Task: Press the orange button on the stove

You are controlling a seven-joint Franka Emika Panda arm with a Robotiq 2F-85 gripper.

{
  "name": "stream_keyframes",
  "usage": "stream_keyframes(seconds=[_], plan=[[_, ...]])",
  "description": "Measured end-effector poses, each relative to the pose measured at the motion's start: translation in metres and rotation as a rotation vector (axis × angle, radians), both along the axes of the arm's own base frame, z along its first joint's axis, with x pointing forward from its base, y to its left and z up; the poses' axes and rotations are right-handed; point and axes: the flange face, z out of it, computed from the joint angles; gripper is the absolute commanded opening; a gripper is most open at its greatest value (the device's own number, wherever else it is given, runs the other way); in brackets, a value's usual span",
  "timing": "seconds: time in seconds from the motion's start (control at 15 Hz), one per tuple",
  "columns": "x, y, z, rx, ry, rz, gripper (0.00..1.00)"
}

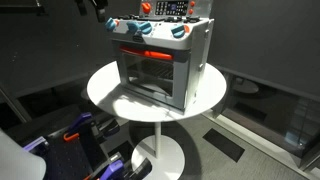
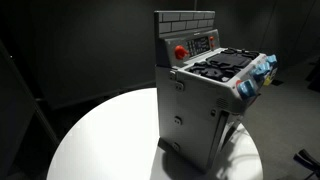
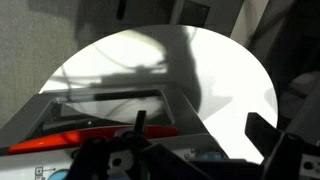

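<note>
The stove (image 1: 160,65) is a small silver-grey toy oven with a glass door, a red-orange strip and blue-grey knobs. It stands on a round white table (image 1: 105,88) and shows in both exterior views (image 2: 200,100). The orange-red button (image 2: 180,52) sits on the back panel above the cooktop and also shows in an exterior view (image 1: 147,8). My gripper (image 3: 200,130) is open and empty, its two dark fingers wide apart. It hovers above the stove's front, looking down on the door and red strip (image 3: 60,143). In an exterior view it shows only partly at the top edge (image 1: 95,8).
The table (image 2: 100,140) has a white pedestal base (image 1: 160,155) on a dark floor. Purple and black equipment (image 1: 75,135) stands low beside the table. Dark curtains surround the scene.
</note>
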Motion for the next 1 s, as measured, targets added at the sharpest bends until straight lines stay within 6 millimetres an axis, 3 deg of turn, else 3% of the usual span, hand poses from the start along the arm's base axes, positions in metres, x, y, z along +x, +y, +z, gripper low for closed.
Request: stream_keyframes(seconds=[0.6, 1.0], plan=[[0.003, -0.004, 0.002, -0.001, -0.012, -0.011, 1.0], [0.028, -0.024, 0.033, 0.007, -0.118, -0.082, 1.0]])
